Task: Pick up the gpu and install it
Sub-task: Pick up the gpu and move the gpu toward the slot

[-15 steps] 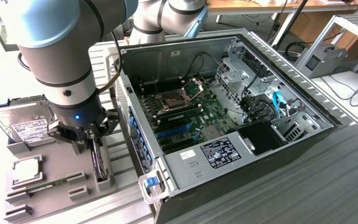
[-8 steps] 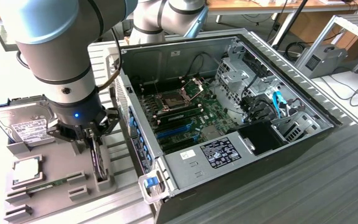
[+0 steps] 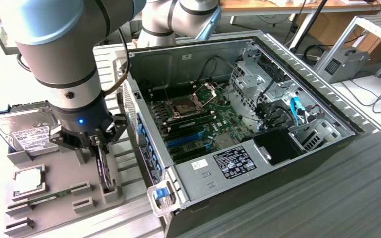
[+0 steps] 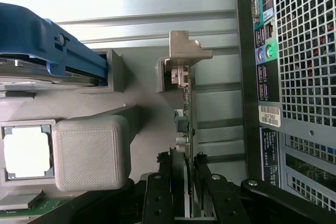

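Observation:
The gpu stands on edge in a slot of the grey holder tray, just beside the open computer case. In the wrist view it is a thin green card with its silver end bracket at the far end. My gripper comes down over the card from above. Its black fingers press against both faces of the card, so my gripper is shut on it. The card still sits in its slot.
A silver hard drive in a blue frame, a processor chip and a narrow memory strip lie on the same tray. The motherboard with blue slots is exposed. The case's rear panel is close by.

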Available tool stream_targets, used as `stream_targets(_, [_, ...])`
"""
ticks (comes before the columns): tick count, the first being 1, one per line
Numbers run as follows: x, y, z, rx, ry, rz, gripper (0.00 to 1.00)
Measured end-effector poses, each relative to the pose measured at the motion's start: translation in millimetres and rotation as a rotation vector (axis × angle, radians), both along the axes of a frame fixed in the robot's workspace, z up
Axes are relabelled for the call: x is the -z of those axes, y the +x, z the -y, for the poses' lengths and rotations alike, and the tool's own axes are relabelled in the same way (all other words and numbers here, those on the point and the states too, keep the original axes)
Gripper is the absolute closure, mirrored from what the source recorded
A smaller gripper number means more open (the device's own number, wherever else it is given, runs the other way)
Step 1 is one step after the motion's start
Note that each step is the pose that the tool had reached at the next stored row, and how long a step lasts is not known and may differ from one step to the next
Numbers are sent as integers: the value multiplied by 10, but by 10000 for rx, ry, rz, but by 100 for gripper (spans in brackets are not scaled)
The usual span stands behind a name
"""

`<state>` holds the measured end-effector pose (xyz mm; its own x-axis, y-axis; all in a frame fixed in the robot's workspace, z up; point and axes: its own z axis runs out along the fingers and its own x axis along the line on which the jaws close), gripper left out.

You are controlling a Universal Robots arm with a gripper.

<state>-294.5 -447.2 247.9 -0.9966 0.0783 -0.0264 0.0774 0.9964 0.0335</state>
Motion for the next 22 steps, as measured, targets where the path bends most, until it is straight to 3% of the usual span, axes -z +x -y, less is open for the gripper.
stream_targets(22, [-36, 0, -10, 0, -5, -1, 71])
